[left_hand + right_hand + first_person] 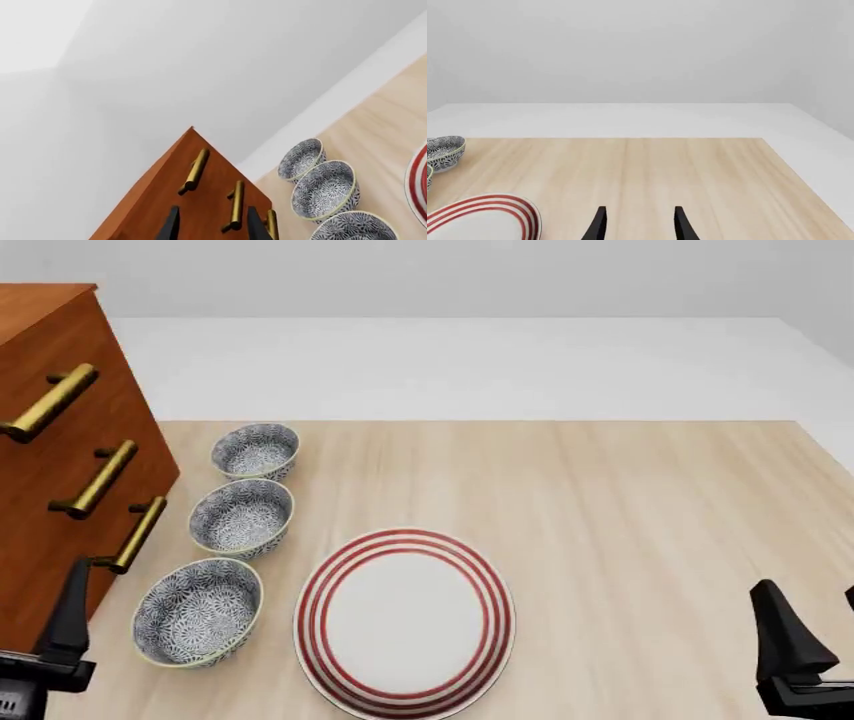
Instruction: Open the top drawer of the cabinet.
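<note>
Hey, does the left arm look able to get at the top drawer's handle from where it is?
Probably yes. The left claw is open and faces the cabinet front; nothing lies between it and the top drawer's handle, which sits higher. The bowls stand off to the side.

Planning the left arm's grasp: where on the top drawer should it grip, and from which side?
Grip the top drawer by its gold bar handle, mid-span between the two posts. The bar stands off the cabinet front, leaving a gap for one finger behind it. Come from the front face, the bowls' side, with the left gripper open, fingers straddling the bar across its length. It currently lines up with the middle handle, so probably needs raising.
</note>
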`<control>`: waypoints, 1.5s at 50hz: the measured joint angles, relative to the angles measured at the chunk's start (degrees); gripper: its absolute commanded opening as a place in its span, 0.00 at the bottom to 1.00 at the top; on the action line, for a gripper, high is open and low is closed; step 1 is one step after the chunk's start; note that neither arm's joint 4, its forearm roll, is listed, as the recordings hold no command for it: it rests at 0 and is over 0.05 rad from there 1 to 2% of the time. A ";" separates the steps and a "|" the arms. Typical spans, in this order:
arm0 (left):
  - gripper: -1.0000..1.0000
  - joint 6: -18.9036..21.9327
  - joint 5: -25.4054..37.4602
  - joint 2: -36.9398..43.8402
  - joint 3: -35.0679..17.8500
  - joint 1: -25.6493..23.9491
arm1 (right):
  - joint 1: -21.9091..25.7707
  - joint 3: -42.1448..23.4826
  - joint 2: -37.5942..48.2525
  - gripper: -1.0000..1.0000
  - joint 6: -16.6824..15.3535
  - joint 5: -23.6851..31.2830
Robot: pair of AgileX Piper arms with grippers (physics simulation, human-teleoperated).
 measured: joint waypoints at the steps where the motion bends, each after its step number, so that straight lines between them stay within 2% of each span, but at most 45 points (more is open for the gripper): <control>1: 1.00 0.17 -0.99 1.04 -0.14 0.07 | 0.00 0.00 0.00 1.00 0.00 0.00; 14: 1.00 1.33 -10.47 12.16 -2.35 1.63 | 0.00 0.00 0.00 1.00 0.00 0.00; 25: 1.00 3.77 -18.31 19.78 -2.09 3.23 | 0.00 0.00 0.00 1.00 -0.01 0.00; 34: 1.00 8.54 -29.79 29.62 -0.61 2.99 | 0.00 0.00 0.00 1.00 0.00 0.00; 40: 1.00 13.16 -38.87 37.72 -0.05 2.80 | 0.00 0.00 0.00 1.00 0.00 0.00; 46: 1.00 17.08 -44.54 42.85 0.26 3.13 | 0.00 0.00 0.00 1.00 0.00 0.00; 61: 1.00 24.22 -49.92 47.16 0.53 5.15 | 0.00 0.00 0.00 1.00 0.00 0.00; 75: 1.00 27.58 -51.09 47.48 0.15 8.88 | 0.00 0.00 0.00 1.00 0.00 0.00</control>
